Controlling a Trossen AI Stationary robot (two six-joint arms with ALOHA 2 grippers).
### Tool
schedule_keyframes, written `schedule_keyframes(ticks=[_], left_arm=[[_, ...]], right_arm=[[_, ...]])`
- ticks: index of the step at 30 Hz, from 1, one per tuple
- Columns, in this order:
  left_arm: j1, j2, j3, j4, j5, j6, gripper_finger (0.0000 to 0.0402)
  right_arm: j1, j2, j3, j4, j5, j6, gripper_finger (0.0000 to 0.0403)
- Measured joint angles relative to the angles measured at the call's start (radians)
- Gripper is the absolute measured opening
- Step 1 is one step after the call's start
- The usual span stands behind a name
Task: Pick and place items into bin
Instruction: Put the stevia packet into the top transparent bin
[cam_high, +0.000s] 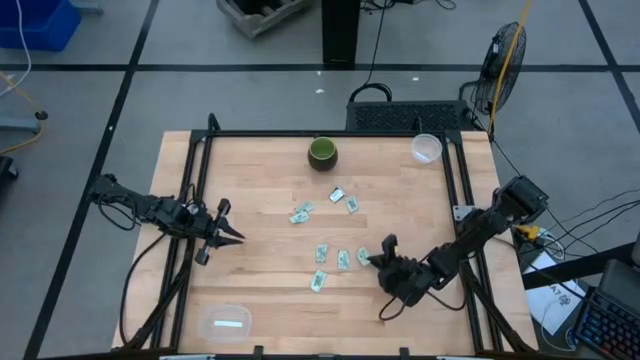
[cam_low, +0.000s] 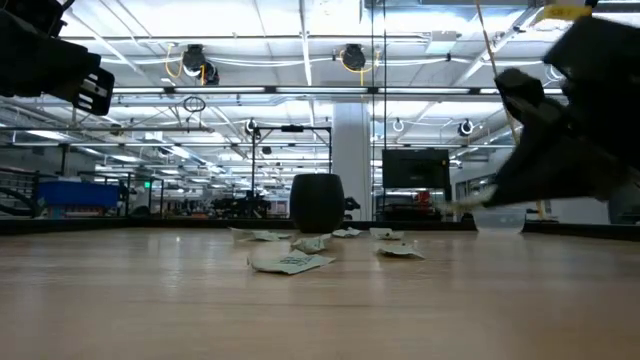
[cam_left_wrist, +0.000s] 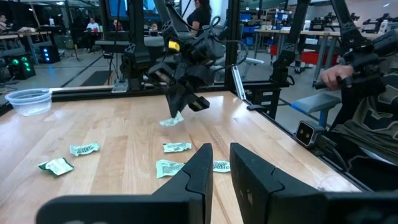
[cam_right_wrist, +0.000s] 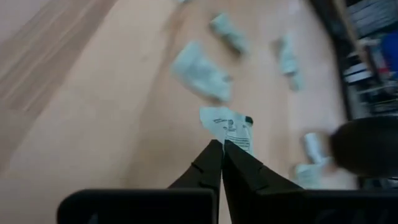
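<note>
Several small pale green-and-white packets (cam_high: 322, 252) lie flat on the wooden table in the high view, between the dark green bowl (cam_high: 322, 153) and the near edge; they also show in the left wrist view (cam_left_wrist: 177, 147). My right gripper (cam_high: 378, 260) is right of the cluster, shut on one packet (cam_right_wrist: 229, 127). My left gripper (cam_high: 228, 230) hovers over the table's left side with its fingers a little apart (cam_left_wrist: 219, 150), touching nothing. My right gripper pinches one packet between its two fingertips (cam_right_wrist: 214, 152), by the edge (cam_right_wrist: 225, 138) nearest the fingers. In the left wrist view the packet (cam_left_wrist: 173, 119) hangs below the gripper, lifted clear of the table.
A clear plastic container (cam_high: 225, 322) with one packet inside sits at the near left corner. A clear cup (cam_high: 426, 148) stands at the far right, next to the black frame rail (cam_high: 455, 180). People and workbenches show in the room beyond.
</note>
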Motion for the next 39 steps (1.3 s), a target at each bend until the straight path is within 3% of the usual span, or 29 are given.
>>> schedule_keyframes(ticks=[8,16,26,33,39], left_arm=[[0.000,0.000,0.000,0.000,0.000,0.000,0.0063],[0.000,0.000,0.000,0.000,0.000,0.000,0.0063],[0.000,0.000,0.000,0.000,0.000,0.000,0.0063],[0.000,0.000,0.000,0.000,0.000,0.000,0.0063],[0.000,0.000,0.000,0.000,0.000,0.000,0.0063]], right_arm=[[-0.085,-0.129,0.001,0.030,0.193,-0.131,0.0001],[-0.255,-0.295,0.001,0.059,0.344,-0.191,0.0001],[-0.596,-0.496,0.001,0.057,0.340,-0.169,0.0000],[-0.859,-0.568,0.001,0.018,0.326,-0.148,0.0000],[-1.110,-0.577,0.001,-0.186,0.048,0.063,0.0000]])
